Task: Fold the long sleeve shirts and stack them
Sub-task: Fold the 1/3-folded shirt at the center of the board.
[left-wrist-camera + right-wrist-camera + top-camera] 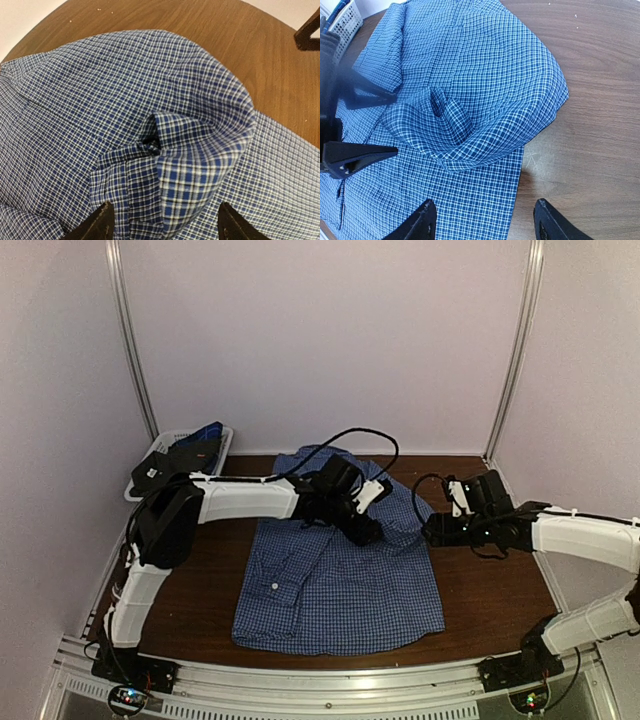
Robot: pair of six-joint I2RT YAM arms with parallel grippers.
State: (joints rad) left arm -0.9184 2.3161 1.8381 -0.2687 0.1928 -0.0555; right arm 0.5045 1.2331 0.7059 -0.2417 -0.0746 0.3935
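A blue checked long sleeve shirt (pixel 335 585) lies on the brown table, its right shoulder part folded over and bunched up (pixel 400 525). My left gripper (pixel 368 530) hovers over that bunched fold, open and empty; in the left wrist view the crumpled fold (pixel 185 150) sits between its spread fingers. My right gripper (pixel 432 530) is open and empty at the shirt's right edge; in the right wrist view the folded flap (pixel 490 100) lies ahead of it, and the left gripper's fingers (pixel 357 155) show at the left.
A white basket (pixel 170 455) holding dark clothing (pixel 195 453) stands at the back left of the table. Bare wood (pixel 500 590) lies to the right of the shirt. The walls enclose the table on three sides.
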